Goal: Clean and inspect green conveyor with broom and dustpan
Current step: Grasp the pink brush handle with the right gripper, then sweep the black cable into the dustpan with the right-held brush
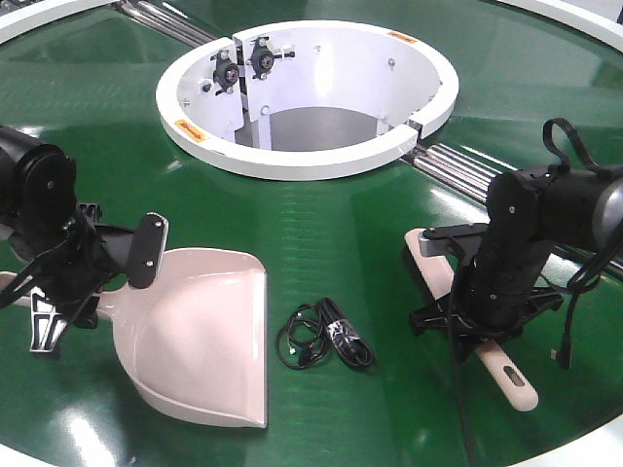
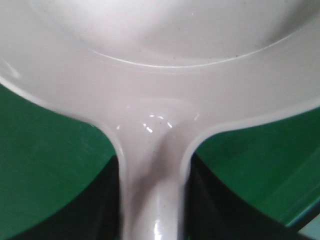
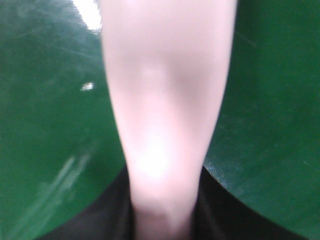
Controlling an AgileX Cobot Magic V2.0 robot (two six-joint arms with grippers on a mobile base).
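1. Left gripper (image 2: 152, 210): closed on the dustpan's handle. The left wrist view shows dark jaws pressed against both sides of the pale stem, just behind where it widens into the scoop.
2. Right gripper (image 3: 162, 220): clamped on the broom. The right wrist view is blurred, but it shows the pink-beige handle running up from between the dark jaws.
3. Dustpan (image 1: 209, 341): on the green conveyor (image 1: 341, 204), at 7 o'clock from the white ring opening (image 1: 292, 161). Its handle points to 9 o'clock and its flat mouth faces 3 o'clock.
4. Broom (image 1: 524, 389): at 4 o'clock from the ring and well apart from the dustpan. Its slotted handle end points to 5 o'clock and its head to 11 o'clock. The right arm hides its middle.
5. Black cable coil (image 1: 326, 336): loose on the belt between dustpan and broom, at 6 o'clock from the ring and touching neither.
6. Silver rails (image 1: 467, 165): these run out from the ring toward 4 o'clock, behind the right arm.
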